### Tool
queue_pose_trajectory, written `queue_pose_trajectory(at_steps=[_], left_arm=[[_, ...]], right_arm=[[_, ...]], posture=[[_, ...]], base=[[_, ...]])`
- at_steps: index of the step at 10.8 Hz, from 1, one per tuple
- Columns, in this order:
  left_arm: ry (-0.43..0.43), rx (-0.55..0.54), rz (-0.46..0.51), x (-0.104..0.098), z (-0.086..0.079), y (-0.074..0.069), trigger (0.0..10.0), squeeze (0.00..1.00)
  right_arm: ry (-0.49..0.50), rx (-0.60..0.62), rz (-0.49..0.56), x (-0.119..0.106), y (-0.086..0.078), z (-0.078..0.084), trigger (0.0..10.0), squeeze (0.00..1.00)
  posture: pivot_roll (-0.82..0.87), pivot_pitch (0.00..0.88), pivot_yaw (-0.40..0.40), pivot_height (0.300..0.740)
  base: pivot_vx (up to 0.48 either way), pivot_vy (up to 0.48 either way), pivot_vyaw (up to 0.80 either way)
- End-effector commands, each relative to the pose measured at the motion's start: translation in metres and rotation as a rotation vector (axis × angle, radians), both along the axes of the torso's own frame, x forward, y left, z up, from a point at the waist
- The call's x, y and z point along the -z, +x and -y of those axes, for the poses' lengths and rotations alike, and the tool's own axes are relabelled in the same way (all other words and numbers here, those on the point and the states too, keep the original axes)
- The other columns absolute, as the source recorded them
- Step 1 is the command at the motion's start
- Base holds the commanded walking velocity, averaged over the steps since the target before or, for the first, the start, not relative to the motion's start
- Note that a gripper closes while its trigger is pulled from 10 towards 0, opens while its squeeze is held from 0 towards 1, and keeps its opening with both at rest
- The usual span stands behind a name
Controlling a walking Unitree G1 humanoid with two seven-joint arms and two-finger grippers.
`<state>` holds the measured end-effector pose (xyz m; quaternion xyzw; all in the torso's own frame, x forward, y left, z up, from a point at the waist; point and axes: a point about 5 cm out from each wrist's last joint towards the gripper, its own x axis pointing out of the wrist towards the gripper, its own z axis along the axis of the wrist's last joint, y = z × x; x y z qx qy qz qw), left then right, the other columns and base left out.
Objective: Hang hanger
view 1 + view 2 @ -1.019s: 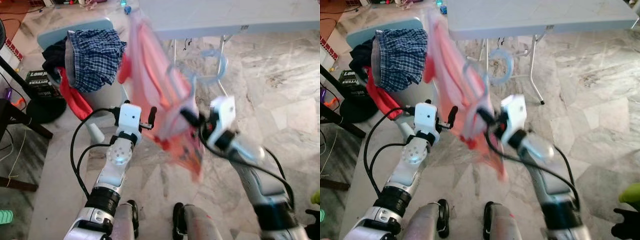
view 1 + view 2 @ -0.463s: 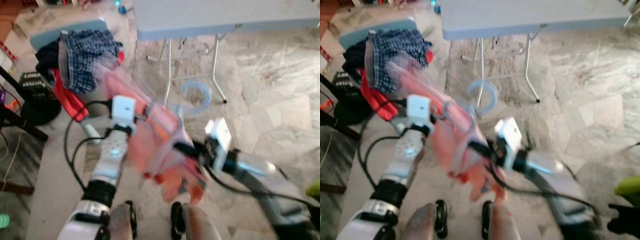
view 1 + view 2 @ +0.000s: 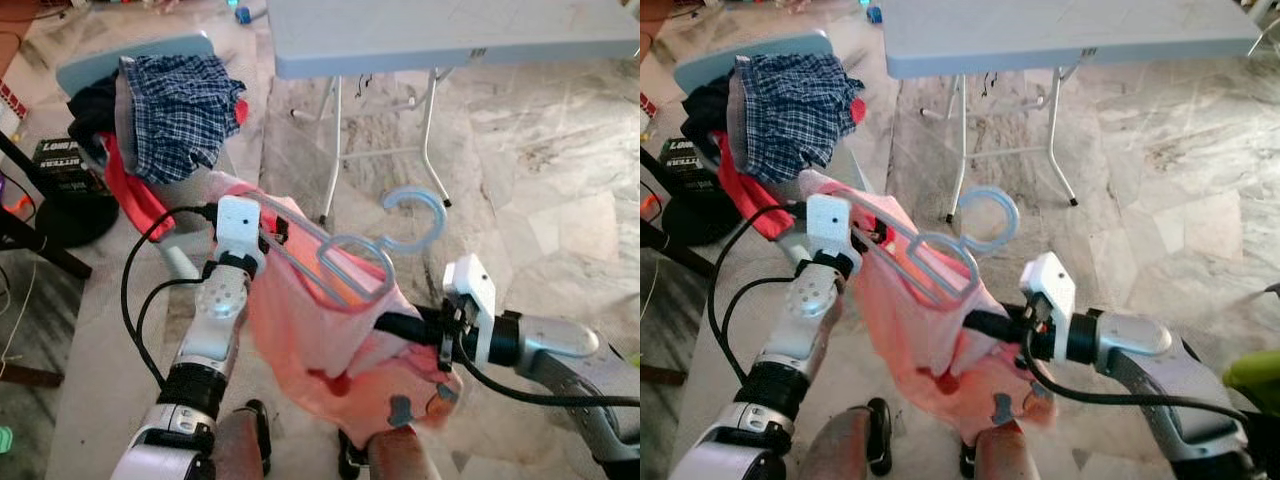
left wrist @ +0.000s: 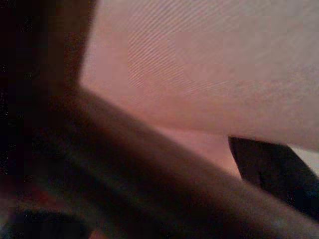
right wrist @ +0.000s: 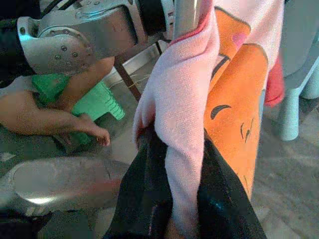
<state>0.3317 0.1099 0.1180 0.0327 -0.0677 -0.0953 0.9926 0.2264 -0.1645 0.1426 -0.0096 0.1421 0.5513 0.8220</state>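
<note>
Marble flooring spread out beyond both arms, with a folding table standing past the grippers and a pale blue chair off beyond the left arm, heaped with a plaid garment and red cloth. Between the two arms hung a pink garment, draped over a pale blue hanger whose hook rose clear of the cloth, up and toward the table. The left gripper sat at one shoulder of the hanger, buried in fabric, and from the head views I could not tell whether its fingers were closed. Its own wrist camera gave no help: pink cloth pressed close and a dark blurred bar across it. The right gripper reached in from the other side, lower down, and its wrist camera showed what the head views hid: the two black fingers clamped on a bunched fold of the pink cloth, an orange print just beyond them, a person's bare foot and a green stool behind.
</note>
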Motion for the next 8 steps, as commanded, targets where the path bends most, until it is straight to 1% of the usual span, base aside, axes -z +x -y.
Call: queue_pose_trajectory(at_steps=[1,2,4,6,8], left_arm=[[-0.005,0.015,0.014,-0.001,-0.001,-0.002,0.0,0.0],[0.008,0.017,0.002,0.002,-0.002,-0.004,0.0,0.0],[0.005,0.027,-0.002,0.004,-0.001,-0.006,0.0,0.0],[-0.006,0.087,-0.024,0.009,0.012,-0.012,0.0,0.0],[-0.013,0.132,-0.053,0.016,0.021,-0.02,0.0,0.0]], right_arm=[[-0.006,-0.034,-0.004,-0.001,-0.005,-0.001,10.0,0.0],[-0.022,-0.033,-0.019,0.003,-0.005,0.002,10.0,0.0],[-0.037,-0.03,-0.039,0.007,-0.006,0.006,10.0,0.0],[-0.096,-0.036,-0.07,0.016,-0.008,0.015,10.0,0.0],[-0.144,-0.002,-0.067,0.023,-0.005,0.024,10.0,0.0]], posture=[[-0.1,0.231,-0.038,0.74],[-0.1,0.233,-0.038,0.74],[-0.1,0.231,-0.04,0.74],[-0.09,0.229,-0.044,0.74],[-0.09,0.225,-0.046,0.74]], base=[[0.0,0.0,0.0],[0.0,0.0,0.0],[0.0,0.0,0.0],[0.0,0.0,0.0],[0.0,0.0,0.0]])
